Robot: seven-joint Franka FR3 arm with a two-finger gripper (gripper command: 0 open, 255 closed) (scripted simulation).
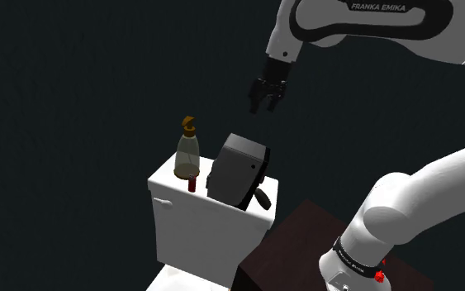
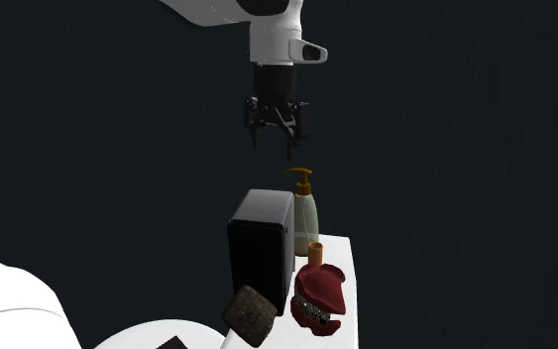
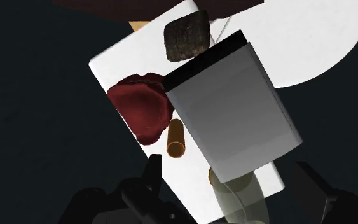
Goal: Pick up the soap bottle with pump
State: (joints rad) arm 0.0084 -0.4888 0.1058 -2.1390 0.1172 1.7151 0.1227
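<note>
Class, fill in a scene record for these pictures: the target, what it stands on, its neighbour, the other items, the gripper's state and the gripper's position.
target: soap bottle with pump, upright
surface: top of a white tank
neighbour: dark box, close beside the bottle
other items: dark red object, small orange cylinder, rough brown block
gripper state: gripper open, holding nothing
gripper position: above the tank, apart from the bottle
</note>
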